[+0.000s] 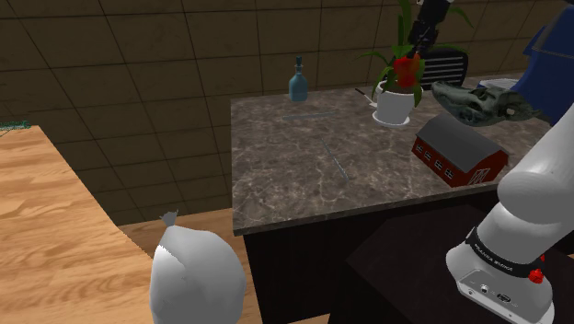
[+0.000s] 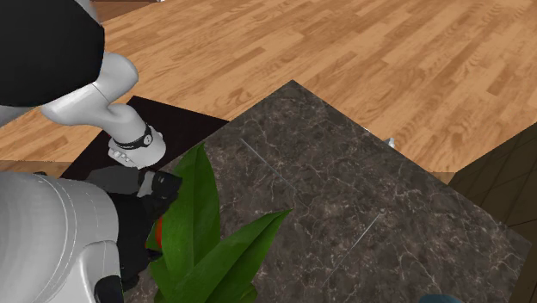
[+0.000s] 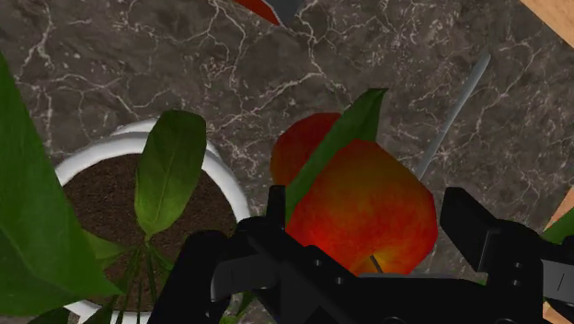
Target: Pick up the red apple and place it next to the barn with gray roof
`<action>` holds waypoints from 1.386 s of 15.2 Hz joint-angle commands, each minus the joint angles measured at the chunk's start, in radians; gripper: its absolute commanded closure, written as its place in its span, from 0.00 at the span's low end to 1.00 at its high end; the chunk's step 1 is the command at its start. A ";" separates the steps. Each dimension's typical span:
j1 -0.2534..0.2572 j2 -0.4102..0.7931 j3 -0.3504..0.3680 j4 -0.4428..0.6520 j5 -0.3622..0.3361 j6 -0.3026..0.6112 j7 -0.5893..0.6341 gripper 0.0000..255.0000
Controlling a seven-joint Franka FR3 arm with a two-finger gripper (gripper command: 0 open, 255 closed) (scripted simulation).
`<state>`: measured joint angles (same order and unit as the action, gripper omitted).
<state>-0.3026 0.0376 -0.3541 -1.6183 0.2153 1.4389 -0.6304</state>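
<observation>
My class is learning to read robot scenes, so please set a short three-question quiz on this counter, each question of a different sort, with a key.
1. True or false: the apple lies on the counter.
2. The roof of the barn is: A gray, B green, C blue.
3. Fill in: the plant stands in a ___ pot.

Key: 1 false, the pincer holds it aloft; 2 A; 3 white.
</observation>
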 commanded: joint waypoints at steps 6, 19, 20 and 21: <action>-0.068 -0.060 -0.068 -0.076 -0.053 -0.006 -0.137 1.00; -0.066 -0.065 -0.066 -0.255 -0.055 0.168 -0.161 1.00; -0.066 -0.063 -0.066 -0.267 -0.054 0.181 -0.163 1.00; -0.066 -0.062 -0.066 -0.279 -0.054 0.194 -0.165 1.00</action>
<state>-0.3684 -0.0268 -0.4198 -1.8868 0.1604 1.6191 -0.7937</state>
